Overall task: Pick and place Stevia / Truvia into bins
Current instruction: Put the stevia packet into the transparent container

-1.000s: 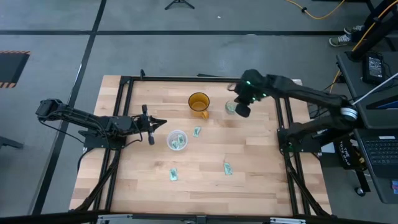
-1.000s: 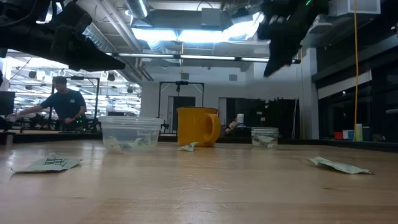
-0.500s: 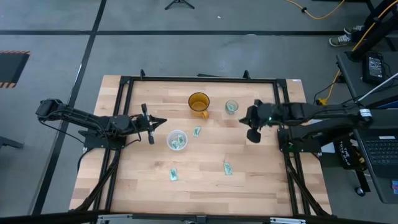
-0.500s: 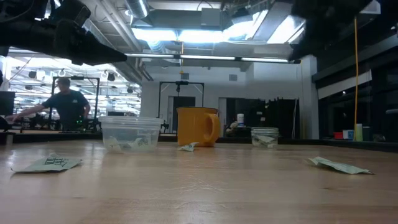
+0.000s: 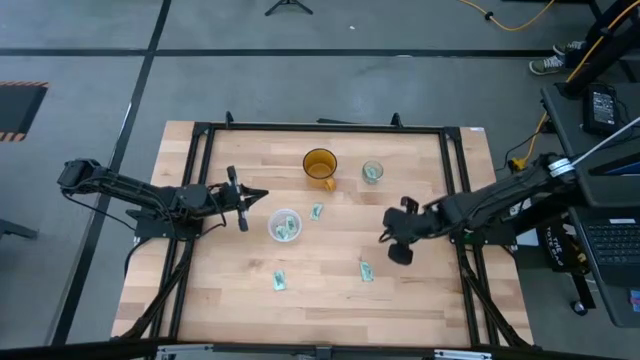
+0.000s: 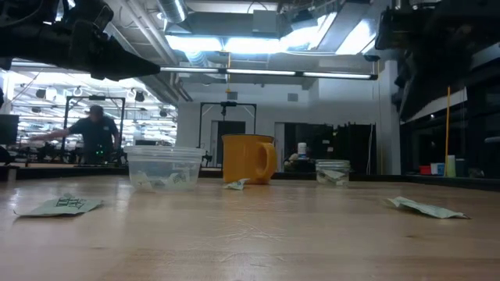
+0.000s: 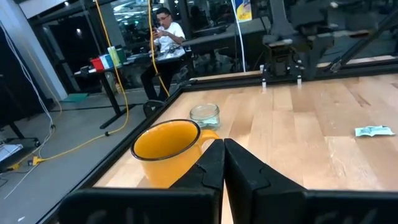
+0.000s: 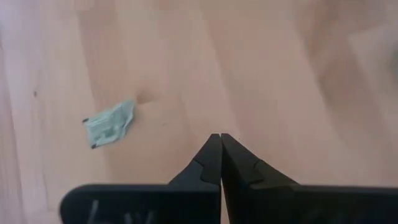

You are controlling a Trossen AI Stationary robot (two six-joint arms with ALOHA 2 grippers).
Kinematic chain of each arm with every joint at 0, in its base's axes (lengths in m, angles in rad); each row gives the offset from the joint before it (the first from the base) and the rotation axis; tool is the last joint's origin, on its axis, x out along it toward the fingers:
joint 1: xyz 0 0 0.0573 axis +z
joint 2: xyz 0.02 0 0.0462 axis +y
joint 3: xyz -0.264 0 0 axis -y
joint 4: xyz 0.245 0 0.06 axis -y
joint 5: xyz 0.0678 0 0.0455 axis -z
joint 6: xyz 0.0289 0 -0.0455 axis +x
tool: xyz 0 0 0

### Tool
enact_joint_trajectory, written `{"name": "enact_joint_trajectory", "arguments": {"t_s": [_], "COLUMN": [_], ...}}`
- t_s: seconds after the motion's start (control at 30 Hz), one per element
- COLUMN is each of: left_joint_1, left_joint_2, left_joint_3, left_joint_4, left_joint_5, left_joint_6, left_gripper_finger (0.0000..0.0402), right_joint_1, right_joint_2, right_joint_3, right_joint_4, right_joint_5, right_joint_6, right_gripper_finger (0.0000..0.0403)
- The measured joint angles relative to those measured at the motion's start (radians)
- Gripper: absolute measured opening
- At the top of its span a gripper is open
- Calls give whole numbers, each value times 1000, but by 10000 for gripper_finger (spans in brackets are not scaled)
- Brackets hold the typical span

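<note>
Surface: wooden table [image 5: 420, 290], black frame | Cups: amber cup [image 5: 320, 166], narrow clear cup [image 5: 372, 172] beside it, wide clear cup [image 5: 285, 225] | Loose packets: [image 5: 317, 211] near wide cup, [image 5: 279, 281], [image 5: 366, 268] nearer front edge

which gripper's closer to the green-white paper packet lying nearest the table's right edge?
Right. The right gripper hangs just beside the green-white paper packet, fingers shut. The left gripper waits far across the table, by the wide whitish clear cup.

3 loose packets [image 5: 317, 211], 2 clear cups [image 5: 285, 225], 1 orange mug [image 5: 320, 166]
</note>
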Motion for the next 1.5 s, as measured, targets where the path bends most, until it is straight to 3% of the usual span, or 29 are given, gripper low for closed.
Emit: {"name": "enact_joint_trajectory", "arguments": {"t_s": [0.43,0.67,0.87,1.07,1.5], "left_joint_1": [0,0,0,0,0], "left_joint_2": [0,0,0,0,0], "left_joint_3": [0,0,0,0,0], "left_joint_4": [-1,-1,-1,-1,-2], "left_joint_5": [0,0,0,0,0], "left_joint_6": [-75,-75,-75,-75,-75], "left_gripper_finger": [6,6,6,6,6], "right_joint_1": [239,299,310,301,267], "right_joint_2": [319,511,593,605,608], "right_joint_3": [258,445,465,435,434], "right_joint_4": [-22,-116,-119,-130,-101], "right_joint_5": [68,69,68,67,70], "right_joint_6": [238,279,314,389,493], "right_gripper_finger": [1,1,11,49,177]}}
